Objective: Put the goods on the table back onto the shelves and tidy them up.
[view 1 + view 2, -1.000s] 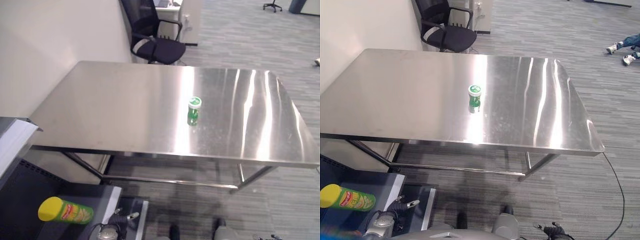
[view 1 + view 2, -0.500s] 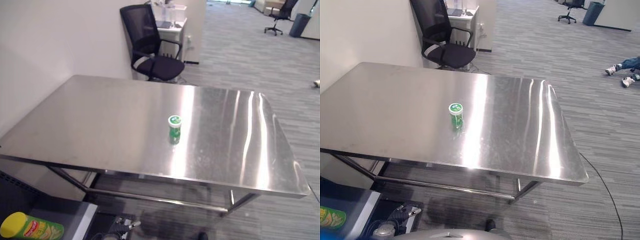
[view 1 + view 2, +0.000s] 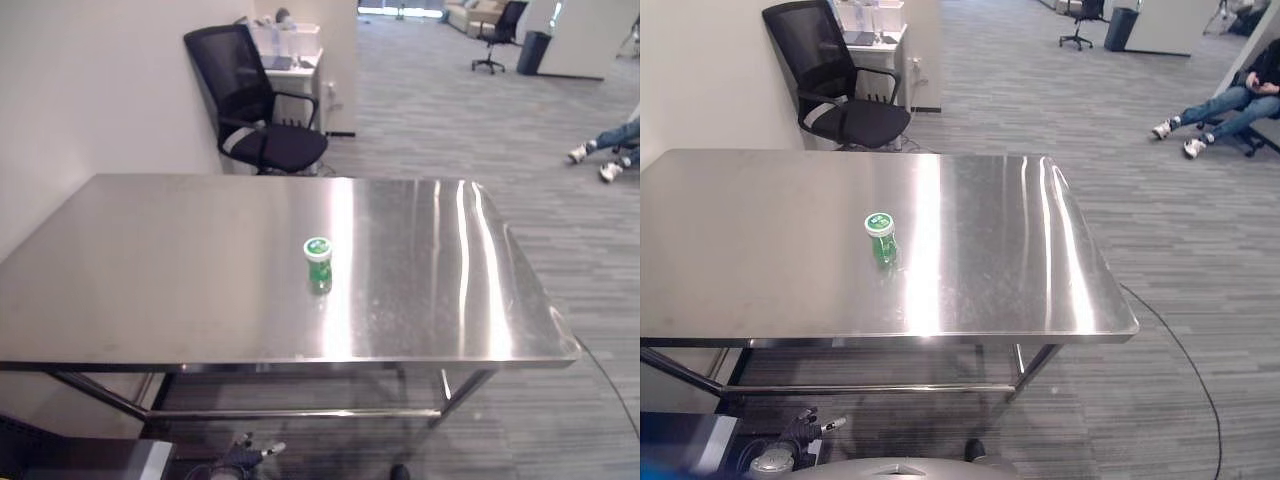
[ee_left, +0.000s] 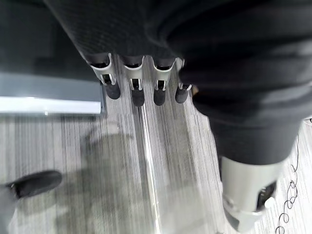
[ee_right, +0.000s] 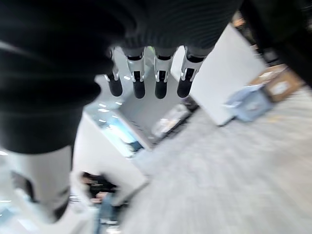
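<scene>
**Mia:** One little green bottle (image 3: 318,264) stands upright on the shiny table (image 3: 150,290), near the middle. It is the only thing on the table to put back.

**Sam:** Where are the hands?

**Mia:** One is low down, near the floor, and the other is raised. The left hand (image 4: 141,80) hangs with its fingers straight and loose, holding nothing. You can see its fingertips at the bottom of the left eye view too. The right hand (image 5: 146,73) is the raised one, fingers straight, nothing in it.

**Sam:** What could go wrong?

**Mia:** I think the bottle could tip. It is thin and tall with a white cap (image 3: 878,223), and the table top looks slippery. A finger bumping it from the side might knock it over, and then it could roll off the edge. It also sits well in from the near edge, so a hand has to stretch far to reach it.

**Sam:** What is behind the table?

**Mia:** A black chair (image 3: 255,120) by the wall. Farther off there is grey carpet.

**Sam:** Do both eyes see the same?

**Mia:** Almost. The right eye view shows a person (image 3: 1230,100) sitting far away, legs out. The left eye view catches just the shoes.
</scene>
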Motion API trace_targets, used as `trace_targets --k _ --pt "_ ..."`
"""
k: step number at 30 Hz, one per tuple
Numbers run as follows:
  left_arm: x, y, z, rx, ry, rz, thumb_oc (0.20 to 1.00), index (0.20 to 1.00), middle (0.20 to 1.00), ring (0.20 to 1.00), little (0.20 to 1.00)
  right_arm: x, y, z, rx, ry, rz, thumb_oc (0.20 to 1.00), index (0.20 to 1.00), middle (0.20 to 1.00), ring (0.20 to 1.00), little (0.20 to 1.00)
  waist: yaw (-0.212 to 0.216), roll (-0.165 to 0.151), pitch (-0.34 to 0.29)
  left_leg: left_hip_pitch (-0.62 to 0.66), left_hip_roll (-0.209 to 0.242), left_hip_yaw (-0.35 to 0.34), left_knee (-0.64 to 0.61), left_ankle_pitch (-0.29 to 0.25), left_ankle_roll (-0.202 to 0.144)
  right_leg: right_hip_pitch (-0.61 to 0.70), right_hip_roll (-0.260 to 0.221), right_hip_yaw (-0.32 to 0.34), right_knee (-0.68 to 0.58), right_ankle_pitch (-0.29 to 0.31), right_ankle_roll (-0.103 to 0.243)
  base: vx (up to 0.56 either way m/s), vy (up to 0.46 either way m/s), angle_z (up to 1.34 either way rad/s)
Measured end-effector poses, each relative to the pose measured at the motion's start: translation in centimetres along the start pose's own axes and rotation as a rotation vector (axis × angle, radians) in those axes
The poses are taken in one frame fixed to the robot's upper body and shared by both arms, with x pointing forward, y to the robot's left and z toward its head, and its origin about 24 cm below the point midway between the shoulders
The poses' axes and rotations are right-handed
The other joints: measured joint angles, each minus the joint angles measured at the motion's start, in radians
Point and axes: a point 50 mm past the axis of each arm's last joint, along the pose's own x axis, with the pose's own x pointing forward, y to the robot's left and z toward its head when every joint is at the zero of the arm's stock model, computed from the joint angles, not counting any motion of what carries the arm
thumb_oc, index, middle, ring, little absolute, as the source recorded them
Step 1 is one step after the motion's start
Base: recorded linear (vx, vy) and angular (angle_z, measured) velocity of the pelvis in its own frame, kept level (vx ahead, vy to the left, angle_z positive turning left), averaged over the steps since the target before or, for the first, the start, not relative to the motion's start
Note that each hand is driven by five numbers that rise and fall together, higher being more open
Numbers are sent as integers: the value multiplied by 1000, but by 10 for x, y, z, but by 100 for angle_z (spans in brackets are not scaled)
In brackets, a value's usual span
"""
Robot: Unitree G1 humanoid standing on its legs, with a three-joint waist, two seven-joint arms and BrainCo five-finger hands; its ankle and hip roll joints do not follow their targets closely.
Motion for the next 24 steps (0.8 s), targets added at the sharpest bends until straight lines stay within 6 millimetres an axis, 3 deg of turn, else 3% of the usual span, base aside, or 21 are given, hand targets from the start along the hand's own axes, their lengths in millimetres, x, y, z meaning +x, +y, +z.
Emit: trace_targets --k 1,3,5,7,8,10,12,13,16,19,20,24 --pt "0 -2 -2 9 7 -10 1000 1000 1000 1000 1000 4 3 20 -13 -94 19 1000 1000 1000 1000 1000 7 1 -1 -3 -2 -3 0 3 4 0 -4 -4 0 0 0 -23 -7 7" --pt "0 -2 -2 17 10 -14 1000 1000 1000 1000 1000 6 9 35 -24 -156 57 1000 1000 1000 1000 1000 32 -1 -5 -4 -3 -8 0 9 3 1 -5 -6 0 0 2 -10 -4 6" --pt "-3 -4 -9 25 15 -31 1000 1000 1000 1000 1000 4 35 89 -4 -331 163 1000 1000 1000 1000 1000 38 6 -4 -5 -7 -11 1 11 4 1 -9 -14 0 1 4 -6 -7 5" --pt "-3 -7 -5 17 0 -46 1000 1000 1000 1000 1000 -13 53 154 -35 -621 305 1000 1000 1000 1000 1000 57 16 -2 -8 -11 -28 1 15 5 10 -17 -36 0 3 2 -24 -15 27" --pt "-2 -6 -3 17 -7 -46 1000 1000 1000 1000 1000 -19 58 173 -35 -704 342 1000 1000 1000 1000 1000 71 17 -1 -8 -10 -32 1 17 5 11 -17 -38 -1 2 3 -33 -27 27" --pt "-2 -5 2 31 -28 -54 1000 1000 1000 1000 1000 -33 90 224 -55 -888 473 1000 1000 1000 1000 1000 141 13 8 -17 -11 -61 1 28 0 17 -21 -65 -1 1 4 -31 -31 38" --pt "-2 -4 1 31 -24 -55 1000 1000 1000 1000 1000 -43 106 232 -87 -935 563 1000 1000 1000 1000 1000 182 6 20 -23 -11 -85 4 33 -1 24 -24 -91 0 0 5 -14 -28 38" --pt "-3 -3 -4 28 -11 -54 1000 1000 1000 1000 1000 -53 123 248 -124 -981 636 1000 1000 1000 1000 1000 189 1 42 -19 -13 -87 6 34 -2 31 -26 -98 0 -2 9 -12 -25 29" --pt "-1 -3 4 26 -35 -55 1000 1000 1000 1000 1000 -65 140 258 -164 -1033 730 1000 1000 1000 1000 1000 223 -2 69 -35 -21 -123 6 40 1 35 -35 -129 2 -6 13 -3 -20 34" --pt "-2 -2 0 22 -27 -53 1000 1000 1000 1000 1000 -64 150 253 -155 -989 761 1000 1000 1000 1000 1000 234 3 77 -34 -30 -142 6 44 1 50 -45 -155 4 -12 20 3 -21 32" --pt "-2 -2 0 18 -28 -52 1000 1000 1000 1000 1000 -65 165 240 -188 -939 826 1000 1000 1000 1000 1000 232 4 86 -36 -36 -160 6 45 2 56 -49 -172 4 -14 23 0 -20 27" --pt "-2 -1 0 17 -27 -50 1000 1000 1000 1000 1000 -80 184 234 -179 -922 907 1000 1000 1000 1000 1000 241 2 97 -38 -38 -172 6 46 1 63 -53 -193 4 -19 26 0 -6 14"
